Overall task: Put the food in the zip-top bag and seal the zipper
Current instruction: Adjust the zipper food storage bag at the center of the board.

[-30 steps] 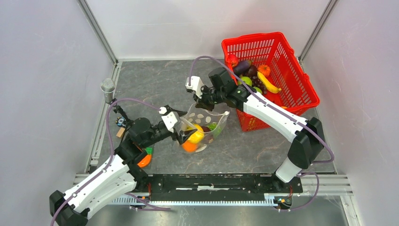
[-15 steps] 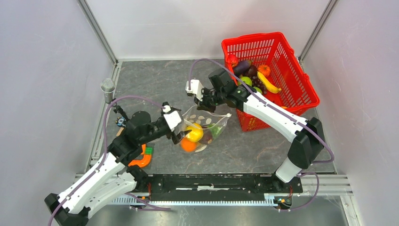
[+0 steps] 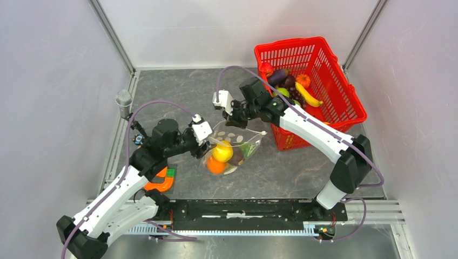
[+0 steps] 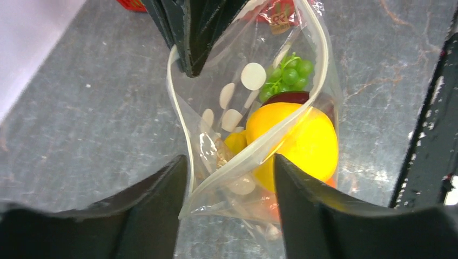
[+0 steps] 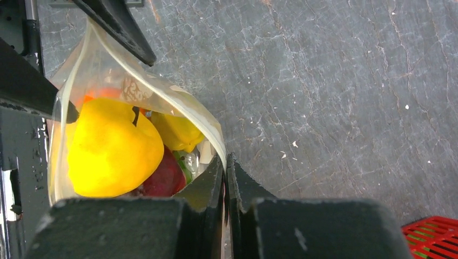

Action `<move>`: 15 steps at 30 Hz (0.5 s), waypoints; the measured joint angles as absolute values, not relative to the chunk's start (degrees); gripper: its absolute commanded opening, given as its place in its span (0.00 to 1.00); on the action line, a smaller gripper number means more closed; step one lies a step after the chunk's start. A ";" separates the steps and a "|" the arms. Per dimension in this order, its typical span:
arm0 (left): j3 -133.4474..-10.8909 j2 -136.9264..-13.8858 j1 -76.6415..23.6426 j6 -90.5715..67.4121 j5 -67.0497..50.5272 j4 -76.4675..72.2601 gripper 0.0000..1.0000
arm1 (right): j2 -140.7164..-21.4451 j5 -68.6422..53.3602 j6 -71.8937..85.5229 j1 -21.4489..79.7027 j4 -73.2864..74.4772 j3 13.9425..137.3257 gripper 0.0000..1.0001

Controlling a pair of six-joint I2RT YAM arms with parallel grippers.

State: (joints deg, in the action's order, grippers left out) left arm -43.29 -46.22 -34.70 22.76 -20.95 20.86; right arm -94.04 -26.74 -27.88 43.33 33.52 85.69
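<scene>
**Fig.** Bag-loading stage; top view plus both wrist views.

**State now.** R gripper (image 5: 226, 162) is clamped on the far end of the zip-top bag (image 3: 237, 139) at its mouth, fingers together w/ the film pinched between them. L gripper (image 4: 229, 162) stands w/ jaws apart, astride the near-left end of the mouth. The zipper (image 4: 172, 105) runs between its fingers; whether either pad touches it cannot be told. The bag lies on the grey table (image 3: 178, 97), just left of the red basket (image 3: 291, 54), mouth gaping in a narrow lens. Inside are a yellow fruit (image 4: 297, 140), green grapes (image 4: 286, 75) and a dark-red piece (image 4: 294, 97). An orange fruit (image 3: 216, 166) sits at the bag's near end.

**Just changed.** Over the last sec. the L arm (image 3: 116, 189) swung its elbow toward the far side and the wrist went far-right w/ it, so the claw now sits closer on the mouth's end. The bag has sagged lower and its mouth looks narrower.

**Reading.** The pair seems set up for closing: one end anchored by R, L free to nip the strip and run along it. The banana (image 3: 309, 96), aubergine (image 3: 278, 76) and others lie in the basket, so whether filling is finished cannot be told.

**Cf. earlier frame.** The orange e-shaped toy (image 3: 156, 184), near-left, was mostly hidden under the L arm and now shows plainly. R arm (image 3: 313, 129), basket and contents approx. unchanged.
</scene>
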 measured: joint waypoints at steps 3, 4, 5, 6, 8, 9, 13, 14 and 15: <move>-43.05 -44.47 -33.80 22.90 -21.54 19.53 0.42 | -94.04 -26.76 -27.79 43.33 33.56 85.82 0.11; -42.92 -43.66 -33.65 22.94 -21.56 19.07 0.38 | -94.04 -26.76 -27.75 43.33 33.56 85.82 0.12; -42.85 -43.05 -33.47 22.92 -21.58 18.76 0.34 | -94.04 -26.76 -27.73 43.33 33.56 85.82 0.12; -42.83 -42.52 -33.43 22.94 -21.61 18.48 0.29 | -94.04 -26.76 -27.68 43.33 33.54 85.82 0.13; -42.81 -42.11 -33.45 22.94 -21.78 18.00 0.18 | -94.04 -26.72 -27.44 43.35 33.50 85.82 0.18; -42.81 -42.15 -33.43 22.87 -21.89 17.93 0.13 | -94.04 -26.70 -27.24 43.35 33.50 85.82 0.23; -42.81 -44.16 -33.43 23.09 -22.52 17.89 0.03 | -93.58 -25.56 -25.91 43.33 32.77 85.56 0.63; -42.81 -44.64 -33.43 23.09 -22.52 17.91 0.02 | -93.23 -24.91 -25.41 43.33 32.25 85.25 0.65; -42.81 -45.15 -33.43 23.09 -22.48 17.91 0.02 | -92.58 -23.92 -25.12 43.33 31.31 84.64 0.67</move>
